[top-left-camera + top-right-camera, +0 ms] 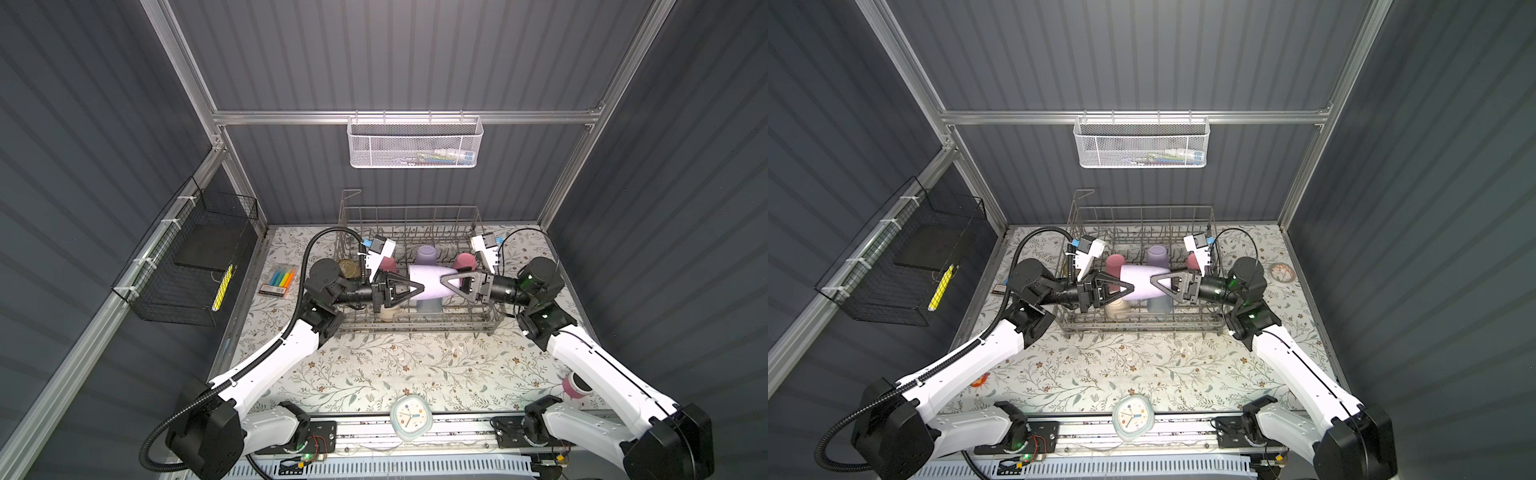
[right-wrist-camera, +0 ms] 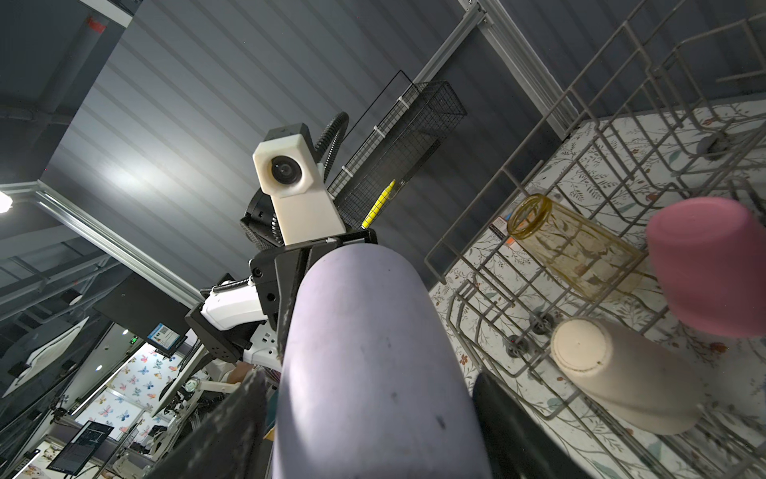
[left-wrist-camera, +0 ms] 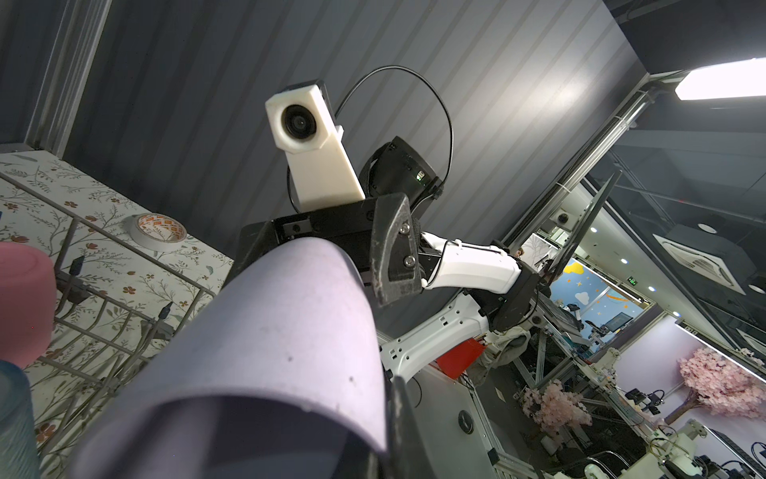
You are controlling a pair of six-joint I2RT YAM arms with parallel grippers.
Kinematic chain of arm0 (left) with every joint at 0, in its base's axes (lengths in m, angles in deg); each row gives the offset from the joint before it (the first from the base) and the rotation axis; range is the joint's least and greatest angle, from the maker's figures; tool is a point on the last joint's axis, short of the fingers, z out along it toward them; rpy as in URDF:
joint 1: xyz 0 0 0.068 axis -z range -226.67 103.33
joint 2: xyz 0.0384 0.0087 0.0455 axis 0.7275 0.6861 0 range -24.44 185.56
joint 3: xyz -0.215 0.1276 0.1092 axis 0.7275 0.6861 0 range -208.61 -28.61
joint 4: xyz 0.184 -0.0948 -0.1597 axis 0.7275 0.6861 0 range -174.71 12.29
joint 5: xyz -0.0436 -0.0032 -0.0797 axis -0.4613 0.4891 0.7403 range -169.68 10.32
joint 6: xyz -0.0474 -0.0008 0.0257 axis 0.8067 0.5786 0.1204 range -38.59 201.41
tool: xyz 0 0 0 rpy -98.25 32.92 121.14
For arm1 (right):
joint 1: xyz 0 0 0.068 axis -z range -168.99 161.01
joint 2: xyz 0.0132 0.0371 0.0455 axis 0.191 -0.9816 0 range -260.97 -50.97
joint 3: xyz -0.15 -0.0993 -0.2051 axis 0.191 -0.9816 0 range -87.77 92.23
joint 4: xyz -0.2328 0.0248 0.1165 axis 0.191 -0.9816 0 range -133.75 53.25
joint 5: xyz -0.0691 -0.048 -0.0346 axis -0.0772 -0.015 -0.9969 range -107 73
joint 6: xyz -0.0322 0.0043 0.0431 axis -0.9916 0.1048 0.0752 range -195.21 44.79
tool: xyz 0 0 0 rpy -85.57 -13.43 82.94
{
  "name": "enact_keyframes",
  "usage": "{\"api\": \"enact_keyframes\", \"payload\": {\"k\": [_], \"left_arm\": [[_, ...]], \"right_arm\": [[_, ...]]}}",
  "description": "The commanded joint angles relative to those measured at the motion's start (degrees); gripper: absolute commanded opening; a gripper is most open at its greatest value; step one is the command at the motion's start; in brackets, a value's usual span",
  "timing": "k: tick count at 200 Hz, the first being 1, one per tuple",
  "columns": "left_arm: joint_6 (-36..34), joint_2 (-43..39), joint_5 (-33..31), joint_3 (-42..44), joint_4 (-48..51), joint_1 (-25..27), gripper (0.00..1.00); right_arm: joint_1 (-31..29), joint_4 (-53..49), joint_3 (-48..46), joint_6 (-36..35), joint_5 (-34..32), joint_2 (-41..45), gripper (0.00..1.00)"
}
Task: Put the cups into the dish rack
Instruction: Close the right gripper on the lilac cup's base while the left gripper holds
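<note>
A lilac cup hangs on its side over the middle of the grey wire dish rack. My left gripper is shut on the wall at its open end; one finger lies against the outside. My right gripper is open, its fingers either side of the cup's closed end with slim gaps. In the rack sit another lilac cup, two pink cups, a beige cup, a blue cup and a yellowish glass.
A white mesh basket hangs on the back rail and a black wire basket on the left wall. A highlighter pack lies left of the rack, a tape roll right of it. A clock and a small pink cylinder sit near the front.
</note>
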Motion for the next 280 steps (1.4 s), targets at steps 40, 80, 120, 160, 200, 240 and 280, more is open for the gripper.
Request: {"api": "enact_keyframes", "payload": {"k": [40, 80, 120, 160, 200, 240, 280], "left_arm": [[-0.17, 0.93, -0.92, 0.25, -2.98, -1.06, 0.0], [0.02, 0.84, -0.35, 0.2, -3.07, -1.07, 0.0], [0.1, 0.83, -0.18, 0.52, -2.98, -1.06, 0.0], [0.15, 0.84, 0.52, 0.86, -2.89, -1.08, 0.01], [-0.31, 0.76, 1.33, 0.82, -1.97, -1.06, 0.05], [-1.69, -0.5, 1.09, 0.74, -0.09, -1.06, 0.25], [-4.57, -2.96, -0.08, 0.6, 4.12, -1.24, 0.43]], "right_arm": [[-0.3, 2.29, 0.65, 0.39, 3.54, 0.56, 0.78], [-0.35, 1.2, 1.29, -0.22, 3.78, 0.26, 0.78], [-1.3, 1.61, 2.05, -0.11, 3.67, -0.83, 0.74], [-2.06, 2.8, 2.34, 0.21, 3.17, -1.5, 0.62], [-2.02, 3.76, 1.75, 0.53, 1.59, -1.23, 0.44], [-1.95, 1.67, 1.31, -1.28, -0.48, 0.01, 0.33], [-0.98, -5.74, 1.79, -5.69, -3.29, 2.27, 0.31]]}}
